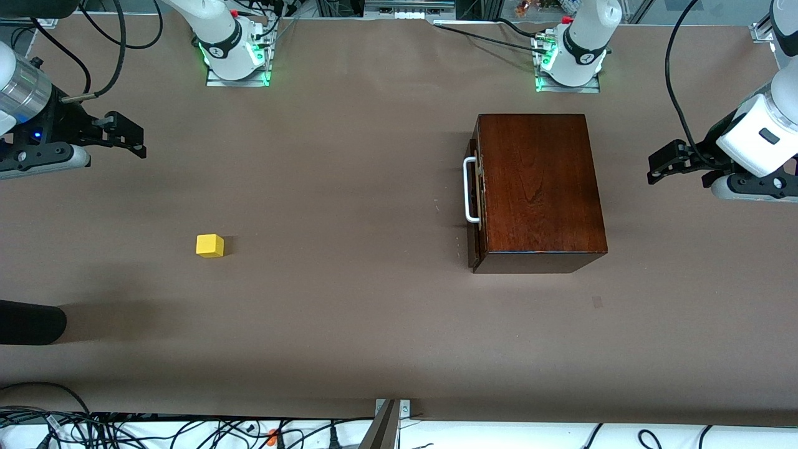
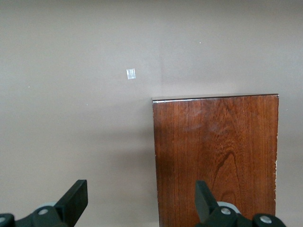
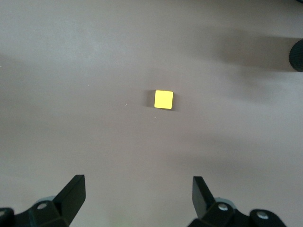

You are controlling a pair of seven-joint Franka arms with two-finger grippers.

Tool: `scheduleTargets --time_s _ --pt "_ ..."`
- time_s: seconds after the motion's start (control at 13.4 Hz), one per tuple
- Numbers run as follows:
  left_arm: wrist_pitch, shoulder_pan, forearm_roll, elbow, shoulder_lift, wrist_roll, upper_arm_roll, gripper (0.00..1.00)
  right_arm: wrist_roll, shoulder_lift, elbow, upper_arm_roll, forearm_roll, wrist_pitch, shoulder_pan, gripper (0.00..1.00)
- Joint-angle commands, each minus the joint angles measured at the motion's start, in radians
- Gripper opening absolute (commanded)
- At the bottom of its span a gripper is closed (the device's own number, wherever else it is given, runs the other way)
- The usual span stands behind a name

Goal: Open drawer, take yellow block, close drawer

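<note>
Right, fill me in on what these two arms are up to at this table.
Nothing is being handled yet. The drawer sits shut in the dark wooden box, its white handle untouched. The yellow block lies alone on the table, toward the right arm's end. The left gripper hangs open in the air at the left arm's end of the table, beside the box. The right gripper hangs open over bare table, farther from the front camera than the block.

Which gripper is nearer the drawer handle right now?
Left. The left gripper hovers open just off the box at its own end of the table; the right gripper hangs open at the table's right-arm end, much farther from the handle.
</note>
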Motion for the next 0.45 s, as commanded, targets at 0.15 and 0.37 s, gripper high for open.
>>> scheduleTargets --time_s 0.15,0.37 --pt "-0.014 -0.001 -0.009 -0.012 -0.018 0.011 0.006 1.0 -0.001 0.009 0.024 0.0 -0.007 -0.013 0.001 1.0" --pt "-0.017 -0.001 -0.009 -0.012 -0.018 0.012 0.008 1.0 -0.001 0.009 0.025 0.0 -0.007 -0.013 0.0 1.0"
